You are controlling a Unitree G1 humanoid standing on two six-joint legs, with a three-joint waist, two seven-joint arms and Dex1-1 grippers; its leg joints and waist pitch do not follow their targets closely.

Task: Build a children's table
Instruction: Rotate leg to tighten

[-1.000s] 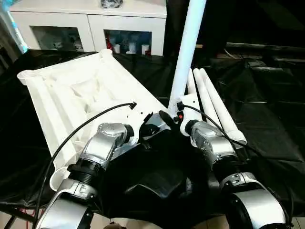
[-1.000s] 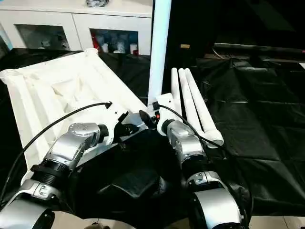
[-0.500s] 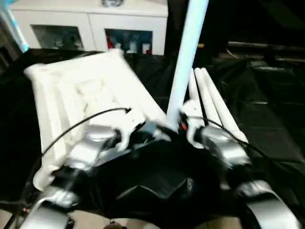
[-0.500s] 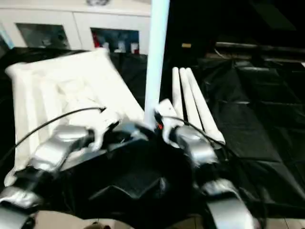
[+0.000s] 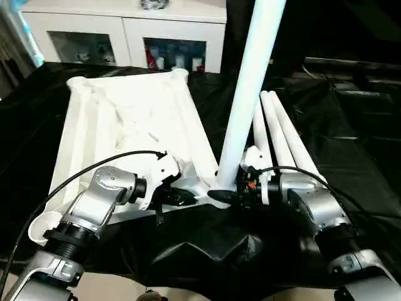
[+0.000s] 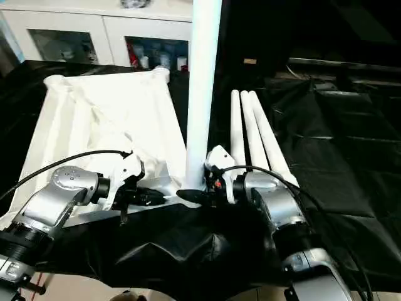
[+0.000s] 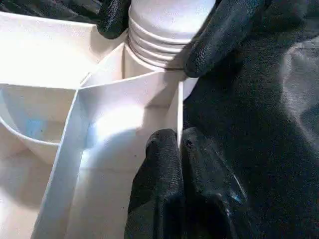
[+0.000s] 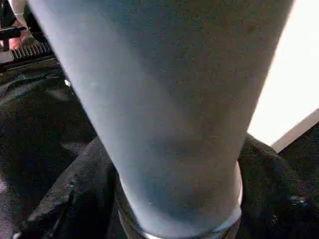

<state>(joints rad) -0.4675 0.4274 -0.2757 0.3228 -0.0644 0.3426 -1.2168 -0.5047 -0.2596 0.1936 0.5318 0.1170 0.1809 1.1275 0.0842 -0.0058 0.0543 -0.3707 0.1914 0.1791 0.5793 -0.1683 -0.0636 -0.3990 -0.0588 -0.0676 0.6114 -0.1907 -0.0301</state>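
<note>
The white tabletop (image 5: 125,119) lies upside down on the black cloth, ribs up. One white leg (image 5: 250,94) stands upright in its near right corner socket, leaning slightly right. My left gripper (image 5: 185,197) is shut on the thin rim wall (image 7: 178,109) beside that socket, its fingers (image 7: 159,184) pinching the wall. My right gripper (image 5: 222,195) is at the foot of the leg. Its black fingers (image 7: 219,35) press on either side of the leg's threaded base (image 7: 159,35). In the right wrist view the leg (image 8: 164,109) rises close in front.
Three spare legs (image 5: 279,132) lie side by side on the cloth, just right of the standing leg. A white glass-door cabinet (image 5: 125,25) stands behind the table. Black cloth (image 5: 351,157) covers the table on the right and bunches up at the near edge (image 5: 207,251).
The tabletop has swung round on the cloth, its far end now pointing more to the right. Both grippers have moved with the near corner. The right fingers have stayed around the leg's base.
</note>
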